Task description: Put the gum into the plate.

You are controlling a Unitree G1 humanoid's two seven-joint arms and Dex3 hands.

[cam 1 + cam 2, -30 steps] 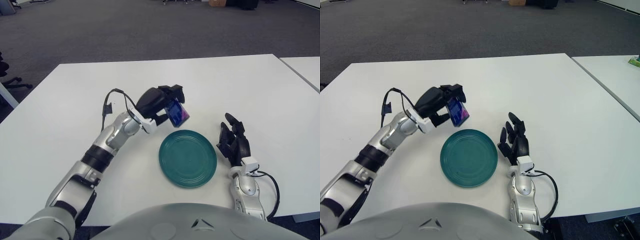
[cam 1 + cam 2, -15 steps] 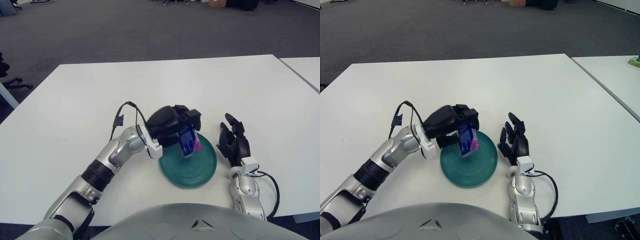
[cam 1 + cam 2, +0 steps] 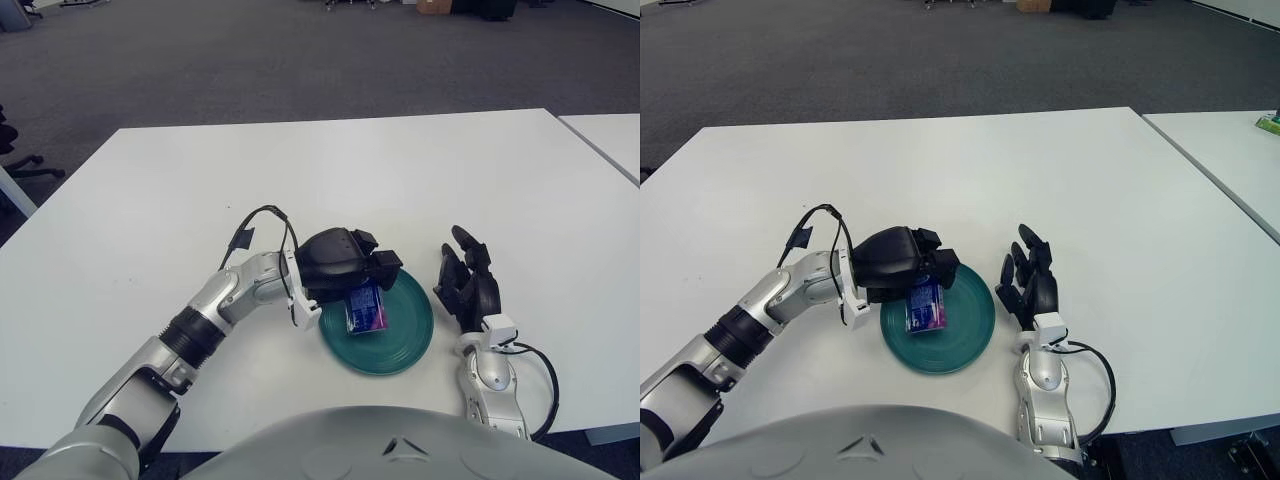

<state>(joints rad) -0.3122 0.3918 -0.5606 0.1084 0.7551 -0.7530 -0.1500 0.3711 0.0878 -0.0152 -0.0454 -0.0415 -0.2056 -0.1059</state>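
Left hand [image 3: 345,265], a glossy black three-fingered shell on a silver metal forearm, hangs over the far-left edge of the plate [image 3: 405,335] with its fingers curled down around the gum [image 3: 362,310]. That gum is a small, flat, rectangular pack in shiny blue wrapping with a pink-purple patch, lying low over the plate's left half; its far end is still between the fingers, and whether its near end touches the plate surface cannot be told. Round and shallow, the plate is smooth teal with faint concentric rings, and it sits on the matt white worktop [image 3: 150,210] near the robot. A thin black cable loops above the left wrist. Just right of the plate shows the right hand [image 3: 467,285], black as well, its fingers relaxed, pointing away and holding nothing.
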